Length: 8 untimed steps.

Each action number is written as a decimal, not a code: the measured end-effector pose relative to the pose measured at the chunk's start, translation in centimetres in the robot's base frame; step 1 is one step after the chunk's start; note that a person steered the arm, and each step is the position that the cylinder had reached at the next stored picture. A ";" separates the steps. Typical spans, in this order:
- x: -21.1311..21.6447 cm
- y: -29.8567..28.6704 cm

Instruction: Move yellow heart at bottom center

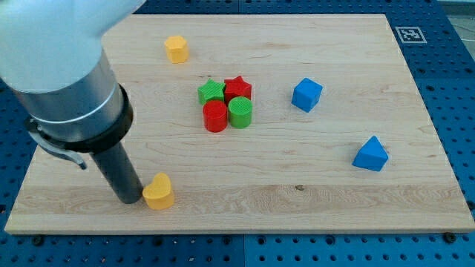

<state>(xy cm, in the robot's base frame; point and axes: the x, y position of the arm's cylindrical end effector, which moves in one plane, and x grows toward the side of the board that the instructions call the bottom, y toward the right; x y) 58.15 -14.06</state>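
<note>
My tip is down on the board near its bottom-left corner, touching or just short of the left side of the yellow heart; I cannot tell which. I carry no claw, only a straight dark rod, so nothing here spreads, presses together or pinches. The heart lies close to the board's bottom edge, on the view's left, well to the left of bottom centre.

Near the view's top, left of centre, a second yellow block stands alone; its shape I cannot make out for sure. In the middle of the board four blocks sit packed together, touching: a green star at upper left, a red star at upper right, a red cylinder at lower left and a green cylinder at lower right.

To the right of that cluster, apart from it, sits a blue cube. Farther right and lower, toward the board's right edge, lies a blue wedge-like block, well apart from the cube. My arm's pale housing fills the view's upper left and hides that corner of the board.
</note>
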 end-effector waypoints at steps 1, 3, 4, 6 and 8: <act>0.0 1.7; -0.1 3.1; -0.1 3.4; -1.0 5.5; -0.4 5.5</act>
<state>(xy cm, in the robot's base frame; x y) 57.78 -8.52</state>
